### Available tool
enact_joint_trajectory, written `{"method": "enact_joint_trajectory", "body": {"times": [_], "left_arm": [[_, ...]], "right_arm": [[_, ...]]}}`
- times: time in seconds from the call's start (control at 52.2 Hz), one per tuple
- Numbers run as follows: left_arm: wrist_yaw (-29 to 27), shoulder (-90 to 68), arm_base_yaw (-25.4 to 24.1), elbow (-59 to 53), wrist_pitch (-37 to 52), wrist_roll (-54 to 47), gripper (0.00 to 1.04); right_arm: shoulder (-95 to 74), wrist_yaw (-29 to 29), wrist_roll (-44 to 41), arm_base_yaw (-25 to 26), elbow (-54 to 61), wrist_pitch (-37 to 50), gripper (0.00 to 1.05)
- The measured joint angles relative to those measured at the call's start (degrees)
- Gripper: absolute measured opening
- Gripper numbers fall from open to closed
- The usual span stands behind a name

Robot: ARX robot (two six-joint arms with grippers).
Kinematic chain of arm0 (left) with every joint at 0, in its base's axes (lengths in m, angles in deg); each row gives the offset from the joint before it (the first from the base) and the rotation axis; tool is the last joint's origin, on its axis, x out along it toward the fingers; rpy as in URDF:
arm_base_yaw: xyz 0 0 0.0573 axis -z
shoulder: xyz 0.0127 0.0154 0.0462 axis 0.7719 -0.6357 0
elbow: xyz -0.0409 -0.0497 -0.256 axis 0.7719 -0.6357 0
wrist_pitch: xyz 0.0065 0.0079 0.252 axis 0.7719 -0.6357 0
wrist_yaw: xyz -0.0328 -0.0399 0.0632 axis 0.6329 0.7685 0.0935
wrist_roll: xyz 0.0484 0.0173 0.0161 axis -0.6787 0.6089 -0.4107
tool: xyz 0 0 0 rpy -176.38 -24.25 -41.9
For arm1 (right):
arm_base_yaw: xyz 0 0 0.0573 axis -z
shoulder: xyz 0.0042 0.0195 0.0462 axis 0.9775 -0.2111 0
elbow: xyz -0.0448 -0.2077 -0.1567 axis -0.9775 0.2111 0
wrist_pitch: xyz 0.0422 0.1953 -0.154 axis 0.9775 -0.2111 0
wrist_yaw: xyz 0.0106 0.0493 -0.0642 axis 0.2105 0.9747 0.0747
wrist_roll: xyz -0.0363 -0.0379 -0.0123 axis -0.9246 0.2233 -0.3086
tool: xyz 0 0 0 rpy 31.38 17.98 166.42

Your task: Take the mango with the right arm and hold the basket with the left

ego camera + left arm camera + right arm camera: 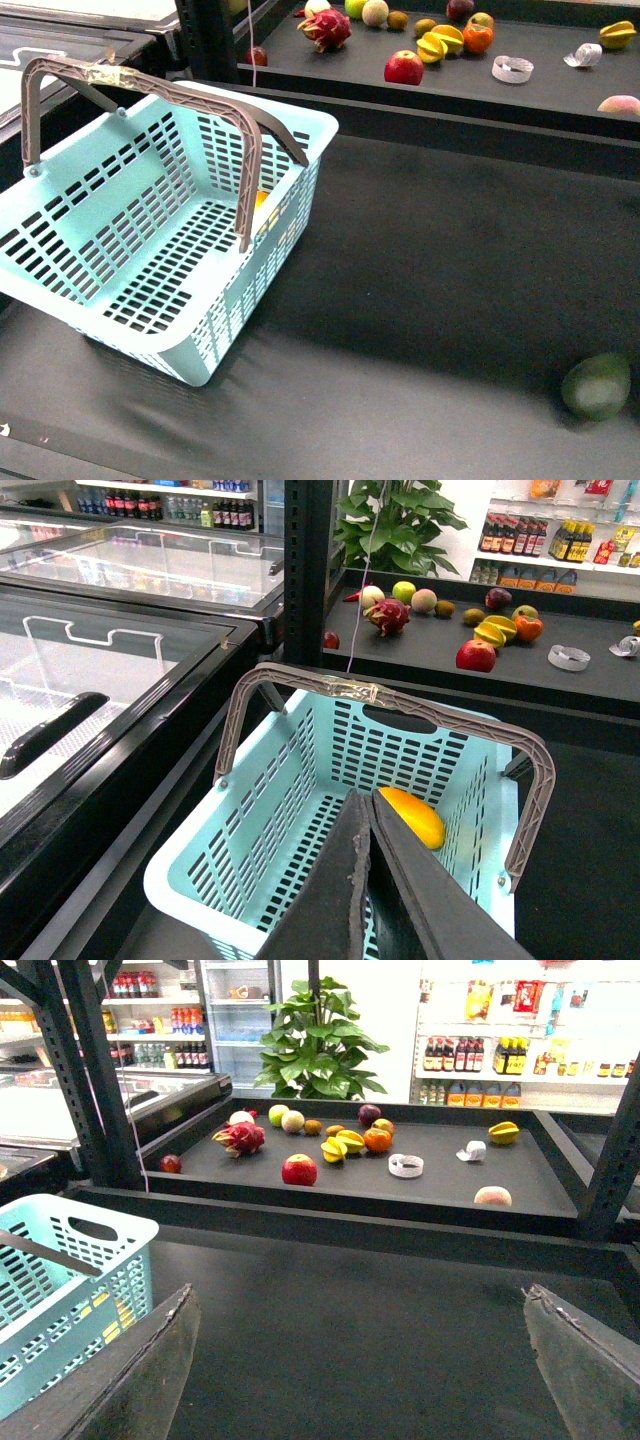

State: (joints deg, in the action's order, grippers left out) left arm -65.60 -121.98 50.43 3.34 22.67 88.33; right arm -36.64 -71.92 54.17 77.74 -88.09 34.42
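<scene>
The mango [412,816] is lying inside the basket [300,125], on its floor near the far wall, seen just beside the left gripper [368,825] in the left wrist view; in the front view only an orange sliver [261,199] is showing thru the slots behind a handle [180,100]. Left gripper is hovering over the basket w/ fingers pressed together, nothing between them, not touching the handles. Right gripper [360,1360] is sitting w/ fingers spread wide apart, empty, over bare dark counter [420,280], well apart from the mango, basket off to its side. Both handles are standing up over the basket opening, one w/ tape [105,73]. Basket is sitting at the counter's left, tilted; wide open counter lying to its right. A dark green fruit [596,386] is resting near the counter's front right corner. Apple [404,68] & other fruit are lying on the shelf behind.
</scene>
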Motion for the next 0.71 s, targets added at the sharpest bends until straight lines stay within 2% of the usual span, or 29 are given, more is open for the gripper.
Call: {"method": "enact_joint_trajectory", "body": {"times": [0.326,0.709], "left_arm": [[-0.02,15.02,0.02,-0.15,-13.44,-0.11,0.04],[0.0,26.84,0.02,-0.17,-24.68,-0.13,0.04]], "right_arm": [[0.0,0.0,0.0,0.0,0.0,0.0,0.97],[0.0,0.0,0.0,0.0,0.0,0.0,0.97]]}}
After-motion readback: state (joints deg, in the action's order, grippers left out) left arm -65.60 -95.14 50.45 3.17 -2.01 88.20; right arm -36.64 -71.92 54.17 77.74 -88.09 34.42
